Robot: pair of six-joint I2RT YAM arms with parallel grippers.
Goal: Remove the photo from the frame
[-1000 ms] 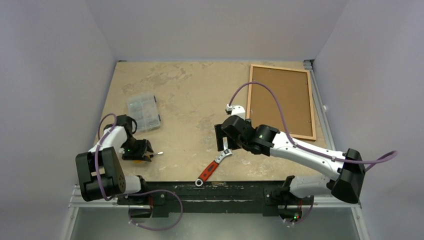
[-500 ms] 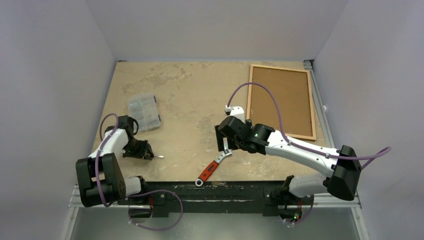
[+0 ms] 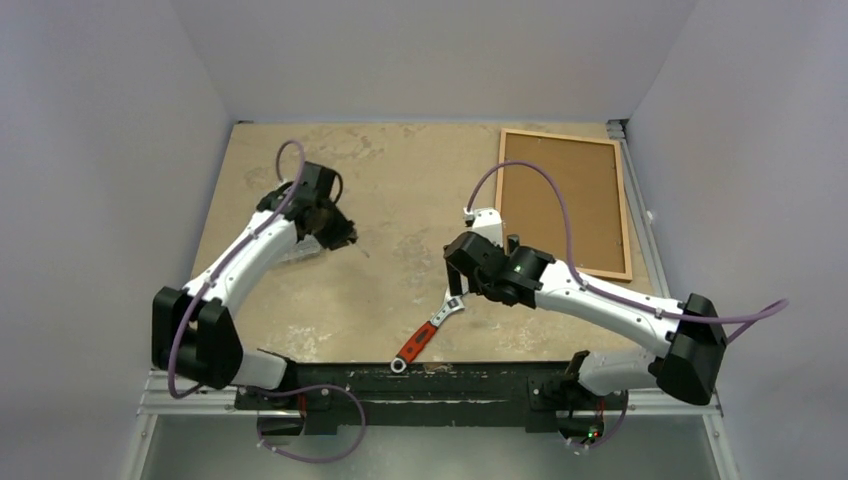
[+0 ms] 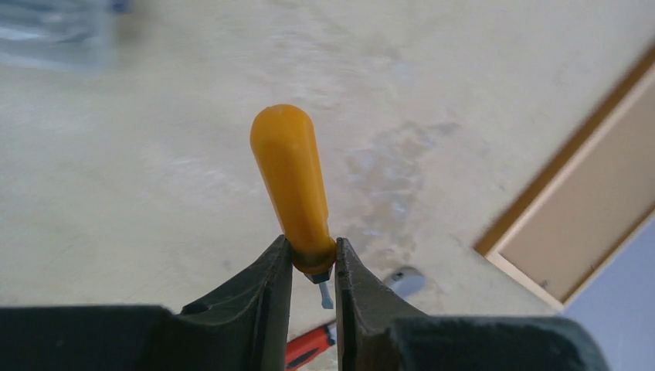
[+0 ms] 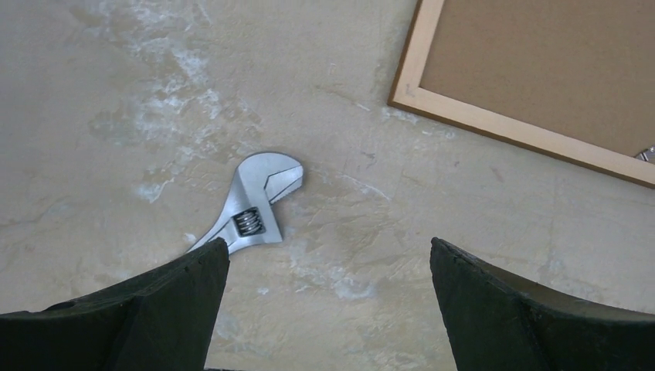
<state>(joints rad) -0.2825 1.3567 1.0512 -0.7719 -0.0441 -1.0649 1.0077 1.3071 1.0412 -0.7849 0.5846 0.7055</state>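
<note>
By the near edge of the bench (image 3: pixel 380 190) a wrench (image 3: pixel 428 335) is laid, and above its head the right gripper (image 5: pixel 328 243) is held with jaws spread wide and nothing gripped. Farther back on the left, a screwdriver (image 4: pixel 290 170) is clamped in the left gripper (image 4: pixel 313 251). The frame (image 5: pixel 494 122) is laid flat in the far right corner, backing board (image 3: pixel 562 198) up.
</note>
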